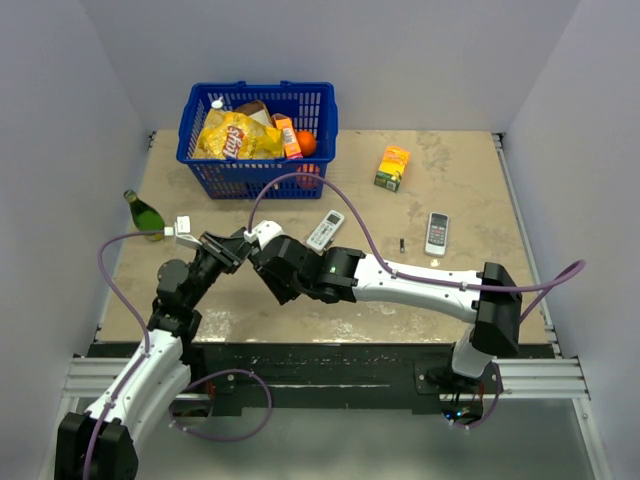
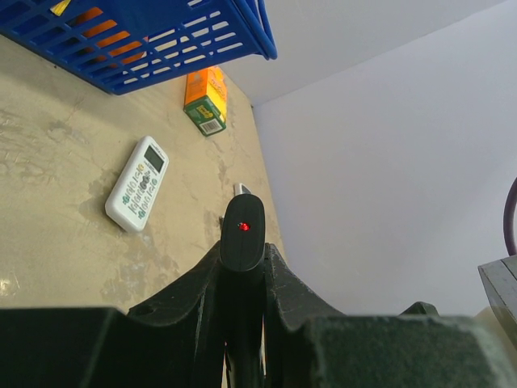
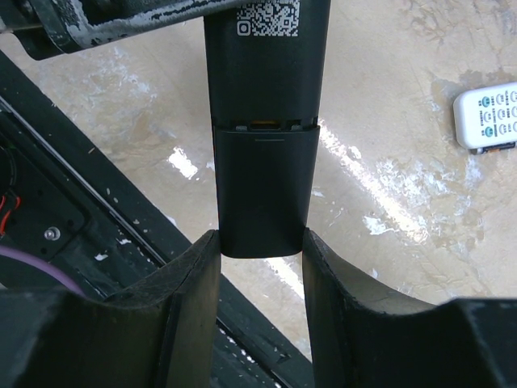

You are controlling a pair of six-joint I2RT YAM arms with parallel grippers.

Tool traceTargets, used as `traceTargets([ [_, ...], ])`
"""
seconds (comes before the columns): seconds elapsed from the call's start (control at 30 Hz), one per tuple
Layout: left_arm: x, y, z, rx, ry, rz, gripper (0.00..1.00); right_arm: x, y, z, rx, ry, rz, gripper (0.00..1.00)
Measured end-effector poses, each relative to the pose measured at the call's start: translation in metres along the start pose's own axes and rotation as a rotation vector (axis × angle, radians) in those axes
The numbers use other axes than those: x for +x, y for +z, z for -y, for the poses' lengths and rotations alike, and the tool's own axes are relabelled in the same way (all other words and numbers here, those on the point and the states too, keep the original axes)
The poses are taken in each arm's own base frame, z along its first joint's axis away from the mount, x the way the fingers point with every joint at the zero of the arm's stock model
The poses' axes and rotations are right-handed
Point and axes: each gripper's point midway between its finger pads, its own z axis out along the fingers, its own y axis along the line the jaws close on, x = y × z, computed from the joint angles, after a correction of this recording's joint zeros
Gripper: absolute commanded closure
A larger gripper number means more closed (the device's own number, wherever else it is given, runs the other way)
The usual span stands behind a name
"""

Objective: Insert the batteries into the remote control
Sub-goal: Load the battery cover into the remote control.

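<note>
Remote control (image 3: 262,121) clamped lengthwise: left gripper (image 2: 242,263) closed on LED tip, right gripper (image 3: 260,246) closed on battery-cover end, long axis between; battery (image 1: 401,244) on surface, further right in frame.

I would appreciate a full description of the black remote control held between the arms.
The remote control is a slim, matte black plastic bar held off the table. Its back shows a white QR code and a battery cover with something orange at the seam. The right gripper clamps the cover end; the left gripper clamps near the other, where a red light glows.
</note>
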Motion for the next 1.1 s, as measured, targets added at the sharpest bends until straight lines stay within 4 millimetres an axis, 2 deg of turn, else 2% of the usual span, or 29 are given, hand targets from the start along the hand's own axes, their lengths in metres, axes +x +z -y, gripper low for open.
traceTargets([
  [0.9,0.0009,0.0006,-0.0011,-0.010,-0.037,-0.003,1.00,0.0014,-0.0044,0.0003,0.006,-0.025,-0.013,0.85],
  [1.1,0.0009,0.0006,-0.0010,-0.010,-0.041,-0.004,1.00,0.0015,-0.0045,0.0004,0.008,-0.026,-0.013,0.81],
])
